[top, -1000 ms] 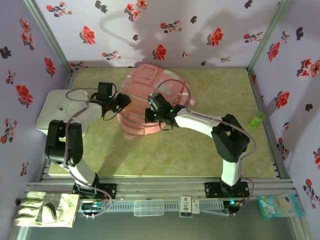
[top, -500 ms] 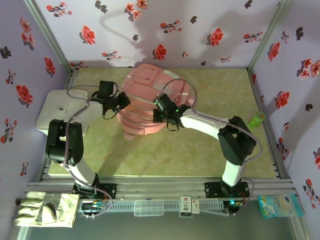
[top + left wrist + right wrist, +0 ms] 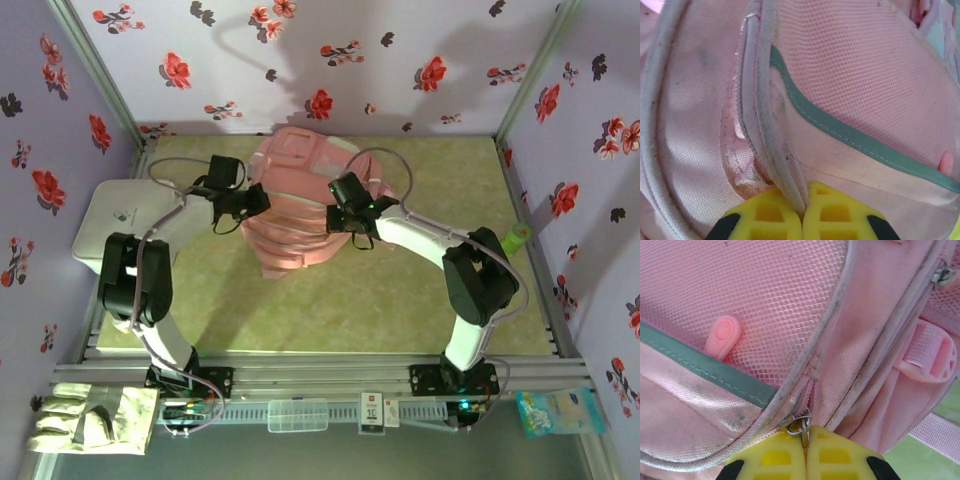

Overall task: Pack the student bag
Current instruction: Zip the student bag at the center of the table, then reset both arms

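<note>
A seam of the student bag is pinched by the left claw, seemingly as a brace, while its zip pull is gripped by the right claw.

Both arms covered the sides of the large soft pink fabric backpack from above. Picture edges cut off the yellow left claw and right claw. The left arm hid part of the white rounded square box.

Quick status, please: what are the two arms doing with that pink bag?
Left gripper shut on piped edge of the student bag. Right gripper shut on a zip pull. White box and green bottle stand apart, off to the sides.
</note>
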Controlling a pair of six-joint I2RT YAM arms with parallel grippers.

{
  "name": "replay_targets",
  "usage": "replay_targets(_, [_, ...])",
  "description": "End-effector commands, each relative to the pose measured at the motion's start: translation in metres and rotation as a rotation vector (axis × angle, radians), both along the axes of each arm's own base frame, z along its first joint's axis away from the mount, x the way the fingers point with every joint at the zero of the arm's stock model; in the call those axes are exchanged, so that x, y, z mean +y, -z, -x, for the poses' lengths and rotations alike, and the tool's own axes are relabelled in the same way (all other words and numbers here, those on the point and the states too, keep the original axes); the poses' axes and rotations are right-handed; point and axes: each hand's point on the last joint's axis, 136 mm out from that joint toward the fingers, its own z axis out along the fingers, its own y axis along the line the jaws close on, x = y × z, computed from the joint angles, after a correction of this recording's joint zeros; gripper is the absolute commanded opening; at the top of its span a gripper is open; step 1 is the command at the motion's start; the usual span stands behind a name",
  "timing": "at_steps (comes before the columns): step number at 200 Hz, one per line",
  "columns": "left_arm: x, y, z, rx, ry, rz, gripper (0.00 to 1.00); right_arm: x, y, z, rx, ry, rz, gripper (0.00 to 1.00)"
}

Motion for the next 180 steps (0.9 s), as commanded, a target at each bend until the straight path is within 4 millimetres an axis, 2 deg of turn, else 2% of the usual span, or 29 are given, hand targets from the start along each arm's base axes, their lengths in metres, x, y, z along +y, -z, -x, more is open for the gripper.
replay_targets(1, [-0.020, 0.017, 0.019, 0.063, 0.112, -0.035, 0.00, -0.063, -0.012, -0.011, -0.044, 0.197, 0.077, 0.00])
replay_targets(43, [-0.077, 0.005, 0.023, 0.038, 0.184, 0.027, 0.00, -0.118, -0.011, -0.002, -0.041, 0.305, 0.090, 0.02])
replay_targets(55, [-0.085, -0.002, 0.023, 0.023, 0.192, 0.039, 0.16, -0.123, -0.013, 0.001, -0.052, 0.286, 0.086, 0.12])
replay_targets(72, [-0.083, -0.017, 0.018, -0.011, 0.174, 0.028, 0.38, -0.122, -0.029, 0.004, -0.108, 0.238, 0.074, 0.36])
replay_targets(84, [-0.072, -0.031, 0.014, -0.051, 0.149, -0.004, 0.50, -0.126, -0.050, 0.006, -0.164, 0.232, 0.066, 0.52])
replay_targets(102, [-0.048, -0.056, 0.010, -0.118, 0.097, -0.066, 0.64, -0.138, -0.086, 0.008, -0.268, 0.252, 0.069, 0.71])
replay_targets(116, [-0.022, -0.073, 0.008, -0.177, 0.032, -0.130, 0.72, -0.154, -0.114, 0.010, -0.362, 0.296, 0.088, 0.83])
replay_targets(133, [0.015, -0.091, 0.009, -0.268, -0.066, -0.225, 0.84, -0.181, -0.136, 0.013, -0.462, 0.379, 0.143, 0.98])
replay_targets(141, [0.033, -0.098, 0.010, -0.315, -0.114, -0.269, 0.90, -0.195, -0.145, 0.016, -0.513, 0.428, 0.173, 0.99])
replay_targets(157, [0.069, -0.109, 0.015, -0.414, -0.219, -0.350, 0.99, -0.222, -0.151, 0.021, -0.574, 0.521, 0.223, 0.99])
replay_targets(169, [0.095, -0.115, 0.020, -0.500, -0.303, -0.419, 1.00, -0.238, -0.149, 0.024, -0.602, 0.576, 0.245, 0.99])
replay_targets(180, [0.117, -0.109, 0.028, -0.557, -0.369, -0.492, 1.00, -0.252, -0.143, 0.027, -0.624, 0.625, 0.263, 0.99])
